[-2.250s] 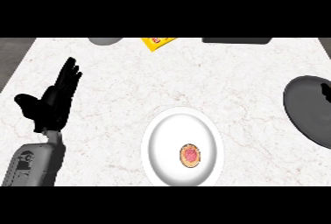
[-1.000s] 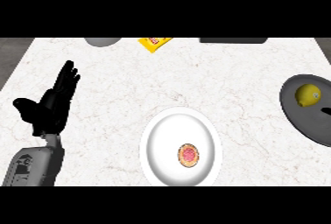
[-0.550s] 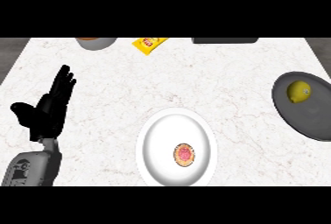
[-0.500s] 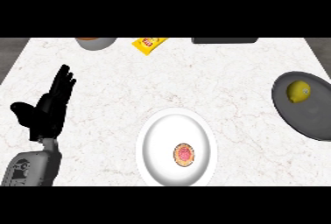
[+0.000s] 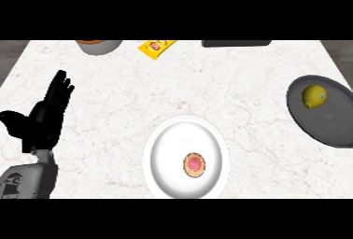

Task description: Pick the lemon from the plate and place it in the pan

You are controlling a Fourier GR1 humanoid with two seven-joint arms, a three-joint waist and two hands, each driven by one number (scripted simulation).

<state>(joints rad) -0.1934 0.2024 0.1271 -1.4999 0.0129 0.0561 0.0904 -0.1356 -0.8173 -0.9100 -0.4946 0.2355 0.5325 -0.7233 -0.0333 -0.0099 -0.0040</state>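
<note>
lemon (image 5: 315,96) in grey pan (image 5: 332,122), right edge | white plate (image 5: 183,149) lower centre, small tart on it | left hand (image 5: 43,116) lower left, fingers straight, empty

White marble counter (image 5: 207,88), grey floor beyond
</note>
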